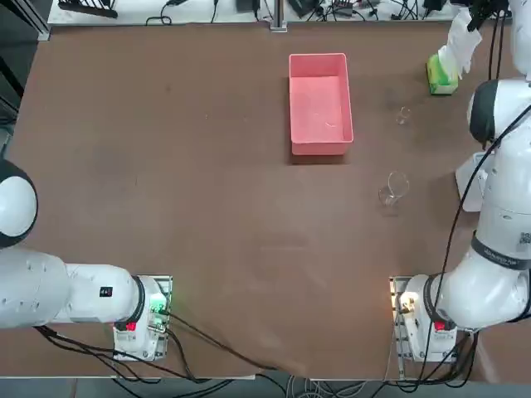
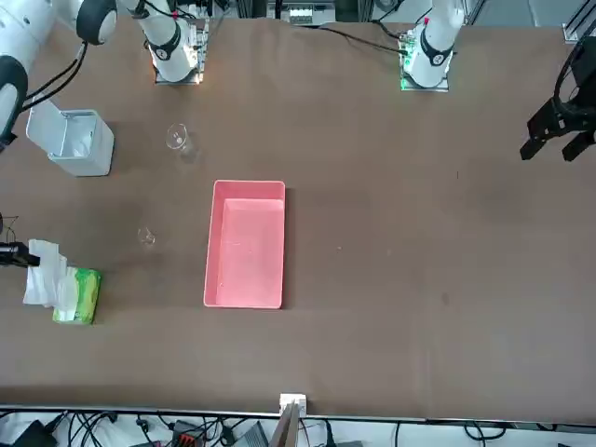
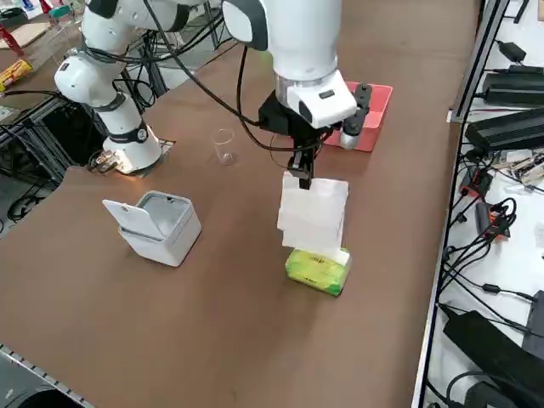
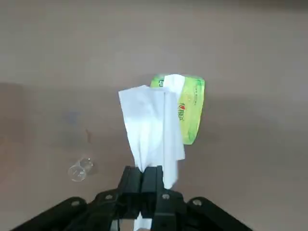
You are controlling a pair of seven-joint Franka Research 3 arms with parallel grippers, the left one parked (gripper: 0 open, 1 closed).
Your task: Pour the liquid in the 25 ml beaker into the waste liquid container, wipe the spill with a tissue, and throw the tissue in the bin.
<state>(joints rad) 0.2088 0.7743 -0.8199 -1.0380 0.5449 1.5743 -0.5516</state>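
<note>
Top view: my tissue (image 1: 460,43) rises above the green pack (image 1: 441,75); the tray (image 1: 320,104) lies well apart, its long axis running away from my bases, the small beaker (image 1: 403,115) between them.

Front view: the tissue hangs beside and partly over the pack's face, near the claw's tip; the bin (image 2: 85,142) stands with its lid up.

Right side view: the sheet drops from the claw, its lower end at the pack; I cannot tell whether it is fully free.

Right wrist view: the claw (image 4: 142,171) is closed, the sheet pinched between its fingertips. The sheet's long axis runs from the fingertips towards the pack. I judge it nearly weightless, limp and easily torn; an edge or a gathered fold is the place to grip.
</note>
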